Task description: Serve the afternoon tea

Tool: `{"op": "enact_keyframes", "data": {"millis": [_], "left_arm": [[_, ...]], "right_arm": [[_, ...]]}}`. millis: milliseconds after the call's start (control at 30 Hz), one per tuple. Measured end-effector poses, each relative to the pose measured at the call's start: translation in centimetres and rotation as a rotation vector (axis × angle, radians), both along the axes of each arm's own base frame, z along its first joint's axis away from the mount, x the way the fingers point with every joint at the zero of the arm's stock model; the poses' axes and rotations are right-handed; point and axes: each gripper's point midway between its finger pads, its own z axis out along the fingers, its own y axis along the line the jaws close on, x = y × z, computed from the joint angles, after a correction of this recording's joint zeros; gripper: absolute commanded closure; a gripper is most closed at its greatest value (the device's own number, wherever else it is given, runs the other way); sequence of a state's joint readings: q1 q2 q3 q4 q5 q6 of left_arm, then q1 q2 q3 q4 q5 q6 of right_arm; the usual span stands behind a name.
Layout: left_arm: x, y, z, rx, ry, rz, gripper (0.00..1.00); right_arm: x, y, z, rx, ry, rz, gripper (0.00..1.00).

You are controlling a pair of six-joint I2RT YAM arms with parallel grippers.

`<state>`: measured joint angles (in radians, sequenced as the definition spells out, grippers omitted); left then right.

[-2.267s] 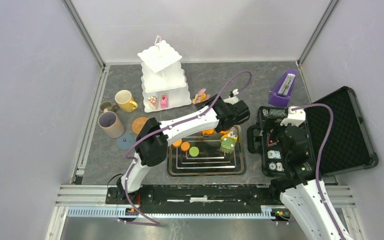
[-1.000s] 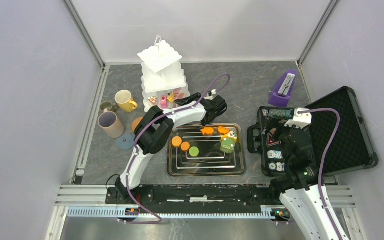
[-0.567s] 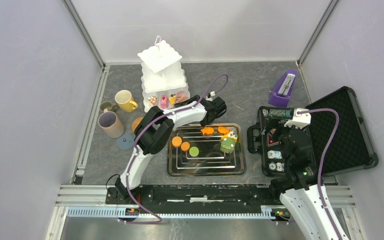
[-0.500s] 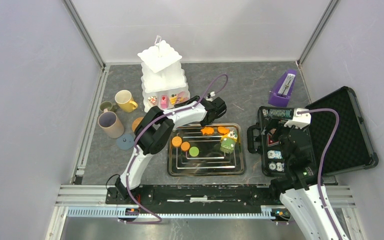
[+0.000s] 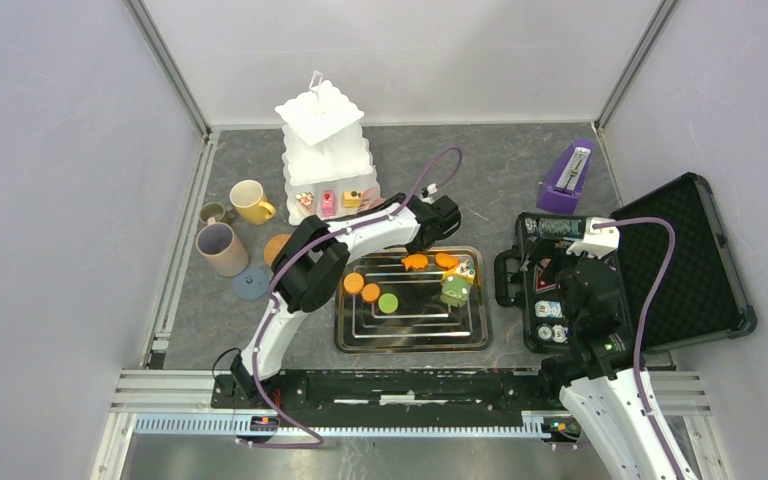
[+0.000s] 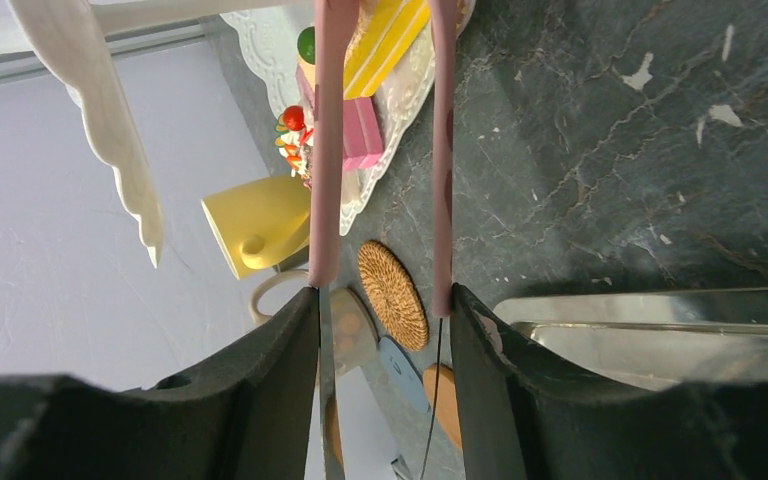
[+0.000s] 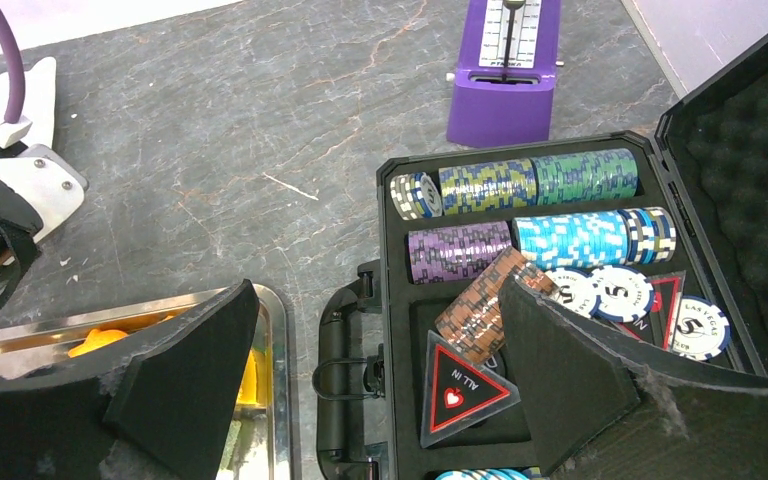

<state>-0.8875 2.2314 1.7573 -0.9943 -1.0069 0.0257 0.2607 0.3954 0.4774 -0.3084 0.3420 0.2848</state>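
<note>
The white three-tier stand (image 5: 325,150) stands at the back of the table. On its bottom tier sit a sprinkled cake (image 5: 305,200), a pink cake (image 5: 327,201) and a yellow striped cake (image 5: 352,198). My left gripper (image 5: 366,206) reaches in from the right. The pink tongs it holds touch both sides of the yellow striped cake (image 6: 390,30), which rests on the tier. The tongs' tips are cut off in the wrist view. My right gripper (image 7: 377,290) hangs open over the poker case, holding nothing. Left of the stand are a yellow mug (image 5: 250,202), a beige-lilac mug (image 5: 222,248) and a small green mug (image 5: 214,212).
A metal tray (image 5: 410,335) holds orange biscuits (image 5: 355,284), a green biscuit (image 5: 388,302), orange cakes (image 5: 415,262) and a green cake (image 5: 455,288). A wicker coaster (image 6: 392,295) and a blue coaster (image 5: 251,284) lie nearby. The purple metronome (image 5: 567,178) and open chip case (image 5: 680,260) are on the right.
The left gripper has set the yellow striped cake down on the stand's bottom tier, and its wrist has shifted slightly left. The right arm has stayed still.
</note>
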Motion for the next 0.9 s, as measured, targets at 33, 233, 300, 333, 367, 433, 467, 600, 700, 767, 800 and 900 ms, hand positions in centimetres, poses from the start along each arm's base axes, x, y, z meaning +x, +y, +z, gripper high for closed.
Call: {"op": "enact_keyframes", "data": {"millis": [33, 233, 300, 333, 367, 433, 467, 600, 700, 767, 800, 900], "left_arm": [[-0.1, -0.1, 0.0, -0.004, 0.002, 0.000, 0.46], [-0.4, -0.3, 0.3, -0.009, 0.003, 0.001, 0.43], [-0.3, -0.4, 0.5, -0.019, -0.004, 0.008, 0.43], [-0.3, -0.4, 0.6, -0.023, -0.005, 0.011, 0.43], [-0.4, -0.4, 0.7, -0.026, -0.005, 0.013, 0.43], [-0.4, -0.5, 0.9, -0.033, -0.006, 0.015, 0.43], [-0.4, -0.6, 1.1, -0.037, -0.008, 0.014, 0.43], [-0.8, -1.1, 1.9, -0.067, -0.009, 0.011, 0.43], [-1.9, -2.3, 2.6, -0.147, 0.023, -0.007, 0.44], [-3.1, -3.6, 3.2, -0.231, 0.058, -0.025, 0.44], [-4.0, -4.2, 3.6, -0.286, 0.081, -0.034, 0.44], [-6.7, -6.2, 5.9, -0.490, 0.156, -0.070, 0.44]], "right_arm": [[0.0, 0.0, 0.0, 0.001, 0.000, 0.001, 0.02], [0.0, 0.1, -0.1, 0.007, 0.001, 0.001, 0.02], [0.0, 0.1, -0.1, 0.007, 0.001, 0.001, 0.02], [0.0, 0.1, -0.1, 0.008, 0.000, 0.002, 0.02], [0.0, 0.1, -0.1, 0.008, 0.000, 0.002, 0.02], [0.0, 0.1, 0.0, 0.008, 0.000, 0.003, 0.02], [0.0, 0.1, -0.1, 0.008, 0.000, 0.003, 0.02], [0.0, 0.1, -0.1, 0.008, 0.000, 0.004, 0.02], [0.0, 0.1, -0.1, 0.008, 0.001, 0.004, 0.02], [0.0, 0.1, -0.1, 0.008, 0.001, 0.003, 0.02], [0.0, 0.1, -0.1, 0.007, 0.001, 0.003, 0.02], [-0.1, 0.1, -0.1, 0.007, -0.001, 0.003, 0.02]]}}
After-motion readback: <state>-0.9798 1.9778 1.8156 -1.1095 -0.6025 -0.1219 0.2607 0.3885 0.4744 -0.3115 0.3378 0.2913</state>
